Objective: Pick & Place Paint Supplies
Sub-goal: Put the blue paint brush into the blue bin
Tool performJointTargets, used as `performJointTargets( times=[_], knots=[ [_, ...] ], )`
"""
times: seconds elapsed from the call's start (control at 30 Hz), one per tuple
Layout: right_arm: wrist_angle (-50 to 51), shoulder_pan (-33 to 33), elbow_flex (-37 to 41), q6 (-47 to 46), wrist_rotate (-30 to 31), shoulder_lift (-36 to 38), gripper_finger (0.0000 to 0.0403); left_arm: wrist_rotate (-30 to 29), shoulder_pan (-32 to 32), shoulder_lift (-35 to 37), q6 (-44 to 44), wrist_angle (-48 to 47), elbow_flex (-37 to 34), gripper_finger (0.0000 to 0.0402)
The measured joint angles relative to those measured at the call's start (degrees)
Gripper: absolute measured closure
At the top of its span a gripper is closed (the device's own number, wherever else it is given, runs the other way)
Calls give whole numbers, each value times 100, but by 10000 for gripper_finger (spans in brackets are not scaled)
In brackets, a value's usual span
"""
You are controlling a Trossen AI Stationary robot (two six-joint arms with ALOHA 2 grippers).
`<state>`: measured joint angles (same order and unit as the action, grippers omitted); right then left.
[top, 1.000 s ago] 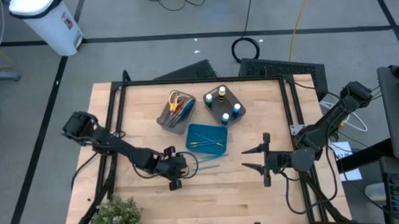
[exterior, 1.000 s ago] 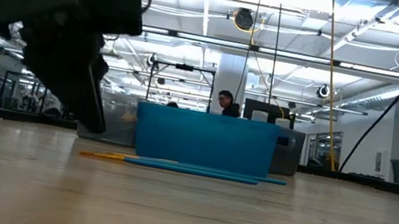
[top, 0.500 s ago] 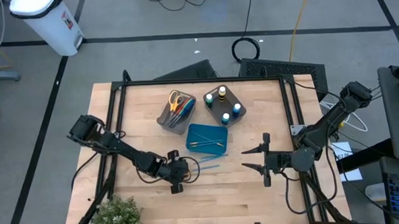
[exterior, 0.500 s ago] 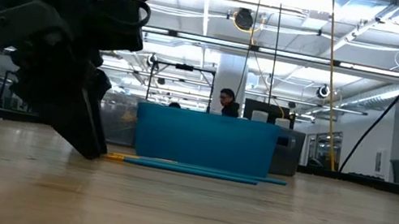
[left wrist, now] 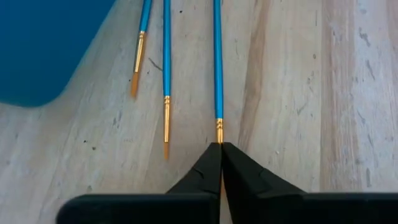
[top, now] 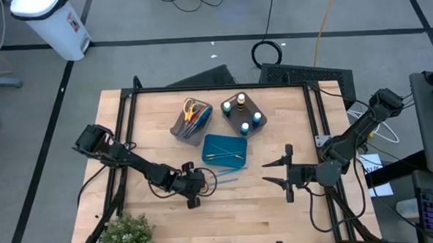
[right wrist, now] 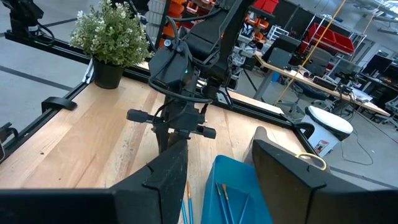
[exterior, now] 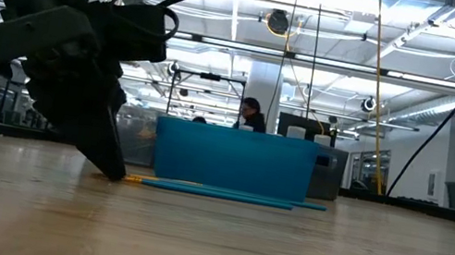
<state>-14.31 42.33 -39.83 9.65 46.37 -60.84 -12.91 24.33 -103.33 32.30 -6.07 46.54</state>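
Down on the wooden table (top: 151, 124), the left gripper (left wrist: 220, 148) is pinching its fingers closed on the bristle end of a blue brush (left wrist: 217, 62), lying just beside the teal tray (top: 225, 150). The right gripper (top: 277, 172) is waiting apart, fingers spread, empty.

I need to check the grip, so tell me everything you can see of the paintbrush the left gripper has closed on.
The paintbrush is thin, with a blue handle and a gold metal collar at its bristle end. It lies flat on the wooden table, beside two similar brushes and close to the teal tray. The left gripper, its fingers shut, pinches that end right at the collar, so the bristles are hidden. Nothing else touches it.
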Motion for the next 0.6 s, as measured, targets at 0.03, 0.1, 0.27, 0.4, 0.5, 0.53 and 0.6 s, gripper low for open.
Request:
performJointTargets(
  times=[0.03,0.1,0.27,0.4,0.5,0.53,0.6],
  knots=[
    [0,0,0,0,0,0,232,8,-4,0,-3,1,-1,388],
    [0,0,0,0,0,0,232,4,-3,0,-33,5,-4,383],
    [0,0,0,0,0,0,232,21,-3,0,-44,1,-11,396],
    [0,0,0,0,0,0,232,56,-4,62,-43,10,-20,398],
    [0,0,0,0,1,0,232,78,12,244,-6,21,-24,397],
    [-2,0,0,0,2,0,232,69,26,304,-15,2,-33,398],
    [-2,0,0,0,2,0,232,-57,71,468,-36,-75,-42,399]
  ],
)
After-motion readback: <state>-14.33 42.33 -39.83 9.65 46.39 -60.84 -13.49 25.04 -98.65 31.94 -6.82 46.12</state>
